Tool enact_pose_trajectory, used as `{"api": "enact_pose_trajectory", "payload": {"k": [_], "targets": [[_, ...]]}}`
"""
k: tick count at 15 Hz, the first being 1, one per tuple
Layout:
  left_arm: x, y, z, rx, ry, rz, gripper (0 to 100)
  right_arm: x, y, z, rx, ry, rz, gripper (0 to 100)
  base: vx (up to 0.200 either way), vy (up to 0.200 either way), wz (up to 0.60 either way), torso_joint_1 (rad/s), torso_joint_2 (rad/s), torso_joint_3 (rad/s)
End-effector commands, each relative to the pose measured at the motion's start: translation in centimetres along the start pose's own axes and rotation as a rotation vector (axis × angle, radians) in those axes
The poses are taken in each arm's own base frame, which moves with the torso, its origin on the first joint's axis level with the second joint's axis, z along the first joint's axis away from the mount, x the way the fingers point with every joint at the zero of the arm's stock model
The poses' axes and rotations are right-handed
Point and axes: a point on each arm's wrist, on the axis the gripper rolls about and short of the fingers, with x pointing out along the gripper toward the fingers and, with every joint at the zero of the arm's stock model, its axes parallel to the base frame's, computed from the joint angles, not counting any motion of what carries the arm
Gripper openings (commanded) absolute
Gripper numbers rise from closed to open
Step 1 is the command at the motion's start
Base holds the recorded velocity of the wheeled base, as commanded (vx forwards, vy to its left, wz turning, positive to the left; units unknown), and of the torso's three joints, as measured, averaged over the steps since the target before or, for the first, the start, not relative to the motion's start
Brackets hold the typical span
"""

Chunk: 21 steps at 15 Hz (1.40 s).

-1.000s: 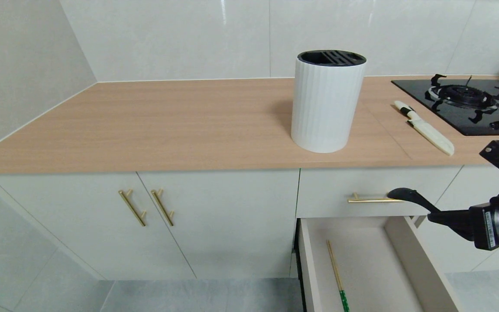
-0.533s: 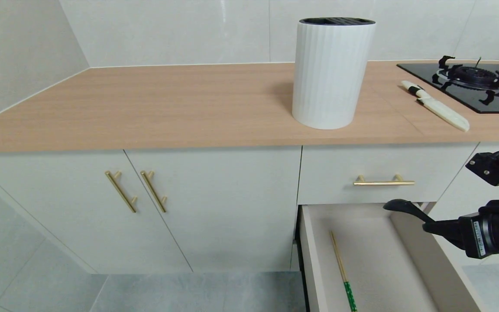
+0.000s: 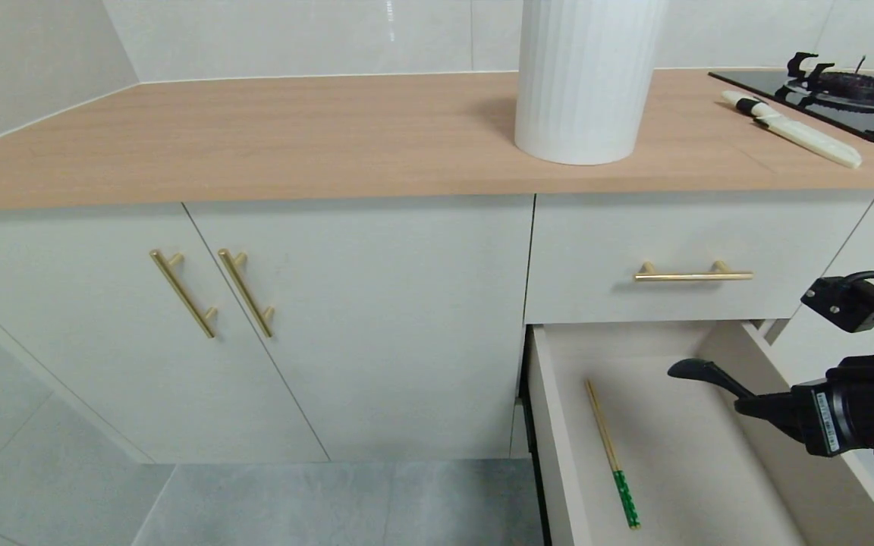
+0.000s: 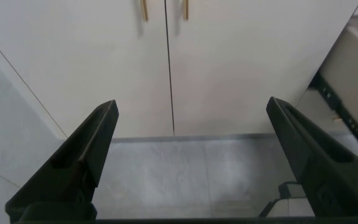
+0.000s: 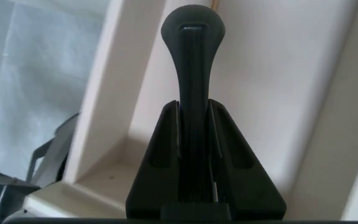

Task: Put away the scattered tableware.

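A: Well, where is the right gripper?
B: Clamped on a black utensil, held above the open drawer — chopsticks lie inside it.
A: And the left gripper?
B: Jaws wide apart, holding nothing, facing the cabinet doors. A knife lies on the desk — near the white holder

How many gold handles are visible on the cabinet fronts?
3. The left door handle and right door handle sit side by side; the drawer handle is on the closed drawer, above the open drawer. Others may be hidden.
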Motion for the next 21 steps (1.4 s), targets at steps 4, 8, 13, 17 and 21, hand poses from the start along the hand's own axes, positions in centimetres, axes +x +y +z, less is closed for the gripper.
{"api": "enact_pose_trajectory", "payload": {"k": [4,8,13,17,21], "targets": [[0.0,0.0,0.0,0.0,0.0,0.0,100,0.7,-0.1,-0.1,-0.011,0.025,-0.001,0,0.0,0.0,0.0,-0.043,0.12,0.066],[0.0,0.0,0.0,0.0,0.0,0.0,100,2.4,-0.4,-0.3,-0.004,0.079,-0.002,0,0.0,0.0,0.0,0.0,0.0,0.0],[0.0,0.0,0.0,0.0,-0.002,0.0,100,10.4,-2.0,-1.5,0.064,0.195,-0.127,0,0.0,0.0,0.0,0.0,0.0,0.0],[0.0,0.0,0.0,0.0,0.0,0.0,100,15.2,-2.9,-3.3,0.147,0.218,-0.139,0,0.0,0.0,0.0,0.0,0.0,0.0],[0.0,0.0,0.0,0.0,0.0,0.0,100,17.4,-3.2,-4.8,0.144,0.211,-0.137,0,0.0,0.0,0.0,0.0,0.0,0.0]]}}
